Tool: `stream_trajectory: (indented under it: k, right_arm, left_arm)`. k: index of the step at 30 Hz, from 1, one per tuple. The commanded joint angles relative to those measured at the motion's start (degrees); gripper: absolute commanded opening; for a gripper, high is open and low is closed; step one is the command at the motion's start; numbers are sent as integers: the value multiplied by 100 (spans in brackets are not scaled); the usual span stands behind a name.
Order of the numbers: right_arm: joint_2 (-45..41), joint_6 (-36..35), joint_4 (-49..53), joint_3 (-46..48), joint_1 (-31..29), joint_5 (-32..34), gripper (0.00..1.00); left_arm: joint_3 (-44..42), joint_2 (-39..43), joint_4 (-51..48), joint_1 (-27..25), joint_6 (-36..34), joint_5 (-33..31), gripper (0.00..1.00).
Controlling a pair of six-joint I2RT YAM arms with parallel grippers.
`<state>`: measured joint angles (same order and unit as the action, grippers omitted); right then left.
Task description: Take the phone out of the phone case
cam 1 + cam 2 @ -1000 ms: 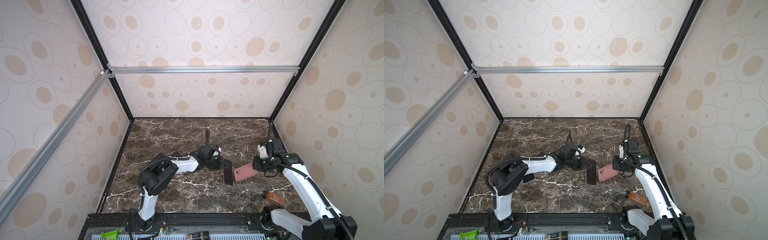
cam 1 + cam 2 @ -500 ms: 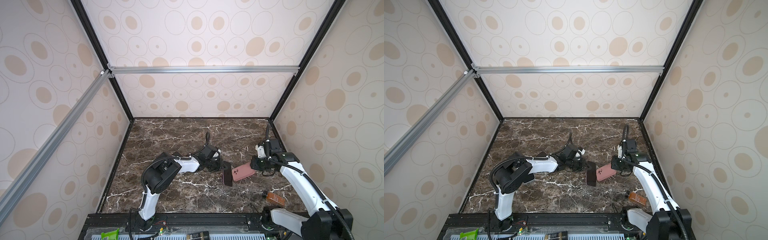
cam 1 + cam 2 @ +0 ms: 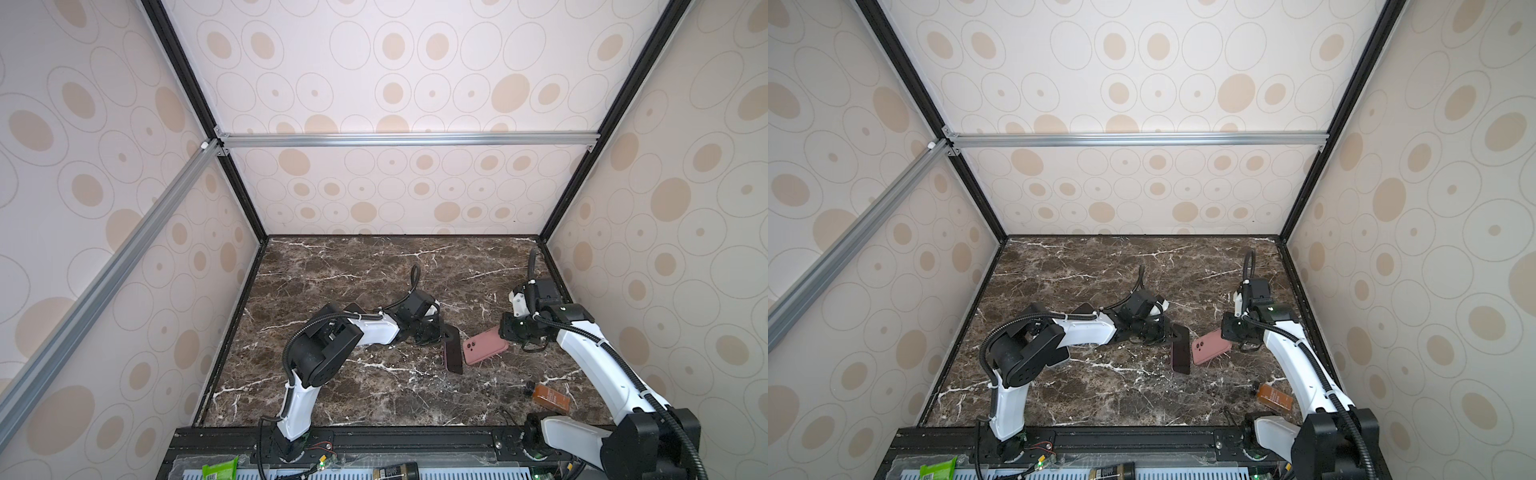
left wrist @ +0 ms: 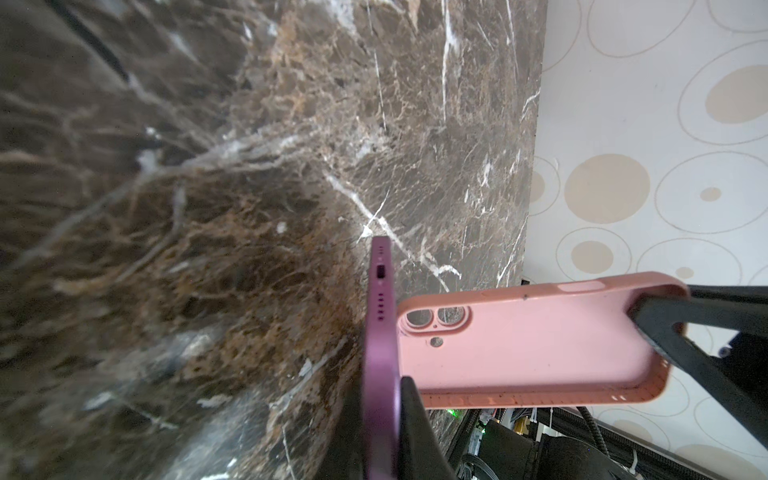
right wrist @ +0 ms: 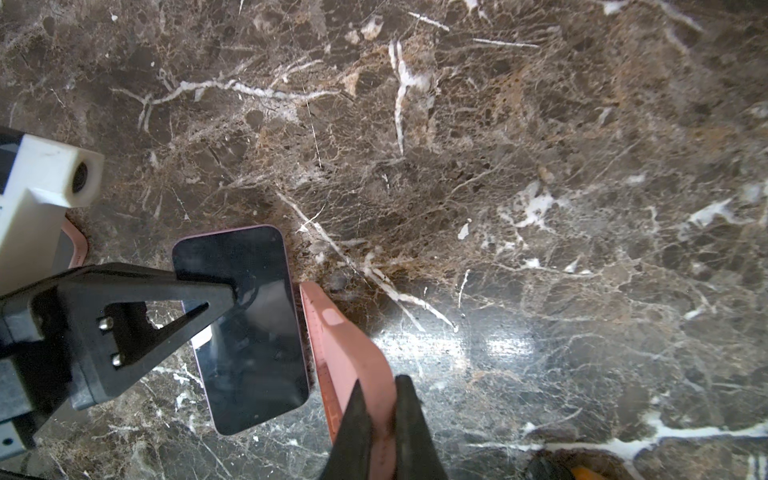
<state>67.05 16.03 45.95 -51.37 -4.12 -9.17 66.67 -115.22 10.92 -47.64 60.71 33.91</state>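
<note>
Now phone edge sits just beside case rim, marble open beyond

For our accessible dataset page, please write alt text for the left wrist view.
A purple phone, seen edge-on, sits pinched between the black fingers of the left gripper, free of its case. Beside it the right gripper holds the empty pink case by its far end, against a brown marble table.
</note>
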Motion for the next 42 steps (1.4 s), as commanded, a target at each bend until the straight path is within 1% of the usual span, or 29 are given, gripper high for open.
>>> stream_trajectory:
  k: [1,4,9,15,23,29,33,38,40,42]
  right_arm:
    - [55,45,-21,80,-1,-6,0]
    - [93,40,-37,92,-1,-14,0]
    - [177,19,-60,85,-1,-6,0]
    - [271,10,-112,73,-1,-49,0]
    - [295,25,-166,87,-10,-61,0]
    - [239,14,-107,67,-12,50,0]
    - [129,5,-4,-27,-14,187,0]
    - [-306,47,89,-256,-10,422,0]
    - [-522,134,51,-350,-10,370,0]
    - [-728,237,-71,-436,-10,135,0]
  left_arm:
    - [143,-75,7,-9,64,-23,21]
    - [166,-80,-43,-9,39,-31,29]
    - [228,-107,-295,-9,-50,-127,35]
    - [82,-46,-346,-9,-28,-185,40]
    - [-128,9,-425,-2,-26,-284,43]
    - [-327,162,-679,-3,-84,-656,47]
    - [-424,401,-996,25,-240,-1140,51]
    - [-297,951,-1817,50,-758,-2072,53]
    - [-282,1288,-1900,61,-982,-2311,53]
    - [-222,1591,-1890,87,-1204,-2408,52]
